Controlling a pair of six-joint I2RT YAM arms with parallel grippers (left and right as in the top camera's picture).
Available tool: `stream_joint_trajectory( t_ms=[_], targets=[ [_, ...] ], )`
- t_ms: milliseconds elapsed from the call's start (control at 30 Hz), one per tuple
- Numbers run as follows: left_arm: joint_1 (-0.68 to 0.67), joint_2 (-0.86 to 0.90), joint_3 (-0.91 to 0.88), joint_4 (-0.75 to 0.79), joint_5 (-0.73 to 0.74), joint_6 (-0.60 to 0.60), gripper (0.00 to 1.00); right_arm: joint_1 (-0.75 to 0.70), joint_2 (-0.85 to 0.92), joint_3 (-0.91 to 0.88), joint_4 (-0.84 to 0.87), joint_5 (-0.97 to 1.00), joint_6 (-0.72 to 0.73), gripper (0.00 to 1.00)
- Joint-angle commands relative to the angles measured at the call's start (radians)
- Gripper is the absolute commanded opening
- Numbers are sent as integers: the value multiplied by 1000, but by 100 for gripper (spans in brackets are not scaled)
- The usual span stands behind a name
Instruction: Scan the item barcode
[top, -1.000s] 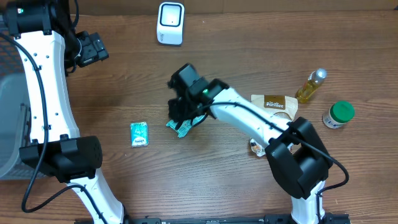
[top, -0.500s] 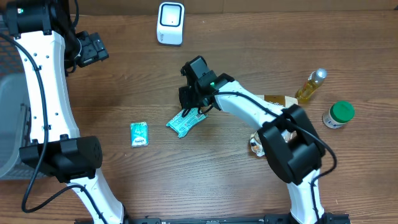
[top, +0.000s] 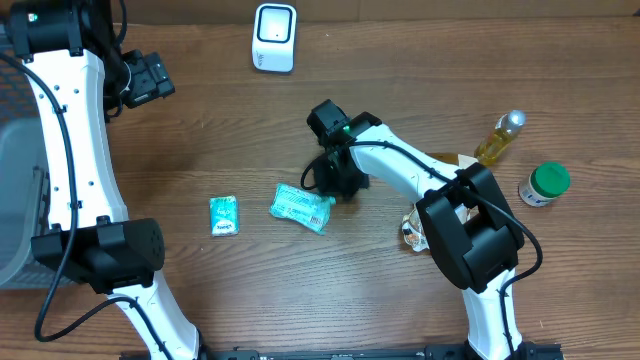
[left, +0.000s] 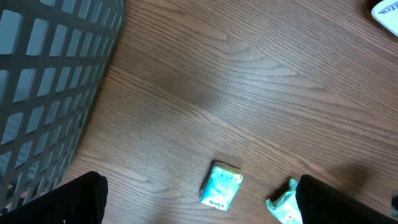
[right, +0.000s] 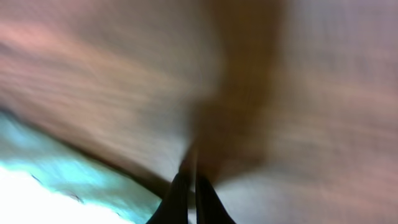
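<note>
Yellow liquid bottle (top: 500, 138) at right side of wooden table (top: 200, 120), green-capped jar (top: 544, 184) near it; gray mesh basket (top: 15, 200) at left edge.

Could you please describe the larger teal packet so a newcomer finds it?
From the white scanner at the table's far edge, come toward the middle. The larger teal packet is crinkled and lies beside the right gripper, unlike the small teal packet nearby.

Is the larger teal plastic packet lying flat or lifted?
Lying flat: the larger teal plastic packet rests on the wooden table beside the shut right gripper.
</note>
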Motion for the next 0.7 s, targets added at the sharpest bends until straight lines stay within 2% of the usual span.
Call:
stream_joint_trajectory(
  t_ms=[0, 267, 367, 533, 667],
  targets=[
    [-1, -23, -4, -2, 8, 4, 100, 11, 9, -18, -61, -50, 13, 4],
    [-1, -23, -4, -2, 8, 4, 100, 114, 9, -76, 18, -215, 53, 10],
    [-1, -23, -4, -2, 8, 4, 99, 172, 9, -86, 43, -216, 119, 11],
    [-1, -23, -4, -2, 8, 4, 100, 243, 9, -86, 45, -178, 146, 9],
    [-1, -23, -4, -2, 8, 4, 99, 235, 5, -27, -60, -123, 145, 8]
  ],
)
